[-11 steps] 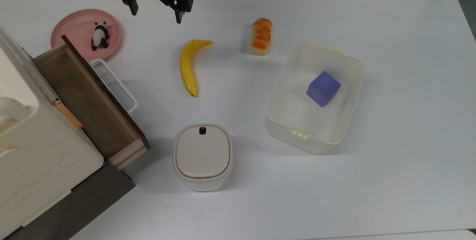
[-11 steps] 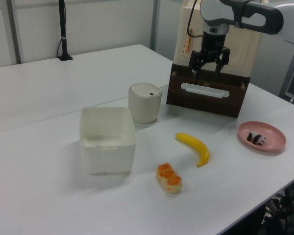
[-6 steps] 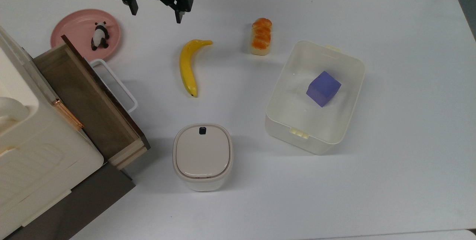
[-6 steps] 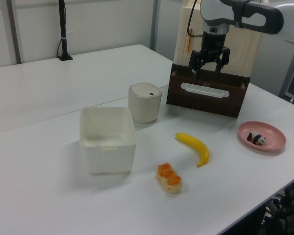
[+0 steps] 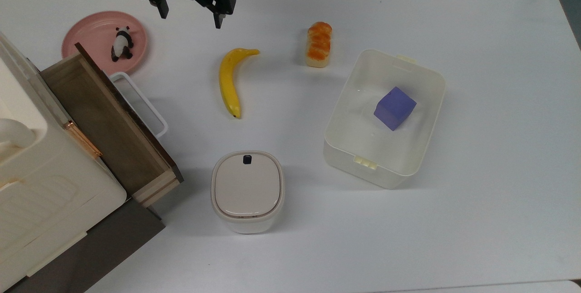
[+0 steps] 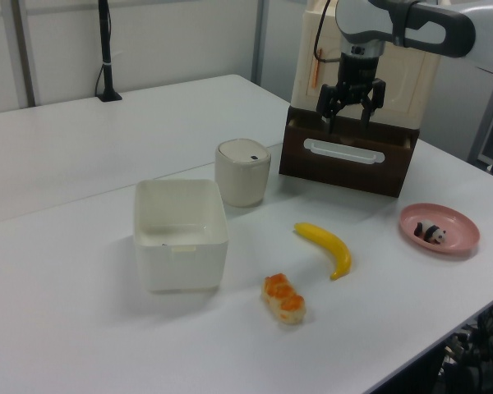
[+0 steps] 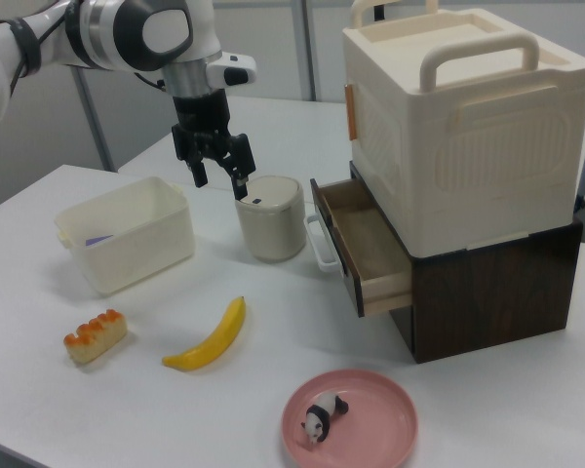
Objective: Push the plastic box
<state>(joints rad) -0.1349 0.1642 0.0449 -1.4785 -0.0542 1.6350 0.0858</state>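
Hovering high over the counter (image 5: 476, 220), gripper (image 5: 189, 17) spread wide and holding nothing, fingers pointing down. Well apart from the plastic box (image 5: 385, 117), which sits far off toward the top view's right and lower down from the gripper, past the banana (image 5: 229, 81) and the bread roll (image 5: 319, 43). Touching nothing yet; by the look of it, an approach not yet begun.

Lying just below the gripper in the top view, the banana, with the bread roll farther toward the top view's right, both between gripper and box, so likely calling for a path that skirts them. Resting inside the box, toward its far end, a purple cube (image 5: 394, 108), probably adding a little weight and apt to slide when the box gets shoved. Standing lidless with low smooth walls, so likely best pushed from a long side, low down, to keep from tipping or spinning it.

Sitting to the top view's left of the gripper, a pink plate (image 5: 88, 34) carrying a panda figurine (image 5: 121, 44). Below that, a cabinet (image 5: 41, 202) with an open wooden drawer (image 5: 106, 122). Farther down, a lidded bin (image 5: 247, 191) with a dark button.

No brand, label or writing readable anywhere.
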